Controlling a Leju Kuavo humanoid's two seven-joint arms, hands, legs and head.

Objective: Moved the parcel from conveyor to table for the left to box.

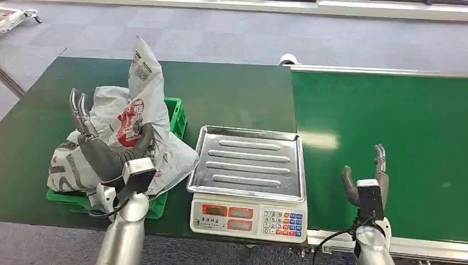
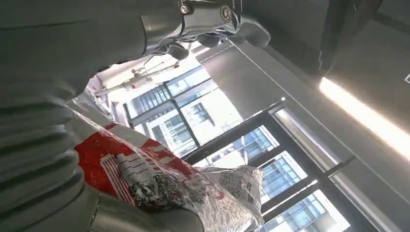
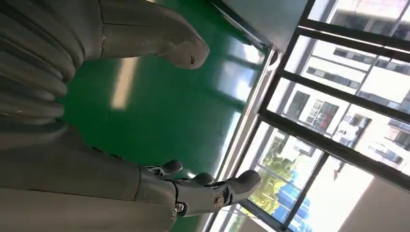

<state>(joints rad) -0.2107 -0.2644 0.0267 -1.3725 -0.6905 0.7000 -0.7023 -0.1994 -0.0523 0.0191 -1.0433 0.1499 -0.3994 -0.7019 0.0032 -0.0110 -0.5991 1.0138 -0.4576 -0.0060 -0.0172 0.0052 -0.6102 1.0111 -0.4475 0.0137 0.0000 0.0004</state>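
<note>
Two hands in play. Left hand [image 1: 105, 149] is open at the grey parcel [image 1: 144, 94], thumb beside it, fingers clear of it; left wrist view confirms the red-printed bag [image 2: 145, 179] only by the thumb, with open space to the fingers. Parcel stands upright in the green crate [image 1: 175, 118] on the dark green surface [image 1: 232, 94], with other grey bags [image 1: 69, 165] already lying in that crate. Right hand [image 1: 367, 185] fingers are apart, holding nothing, hovering over the bare conveyor belt [image 1: 386, 121]. Scale [image 1: 248, 165] sits between crate and belt, tray bare. My read: transfer off the conveyor is done, boxing nearly done; left to do is pull the left hand clear.
</note>
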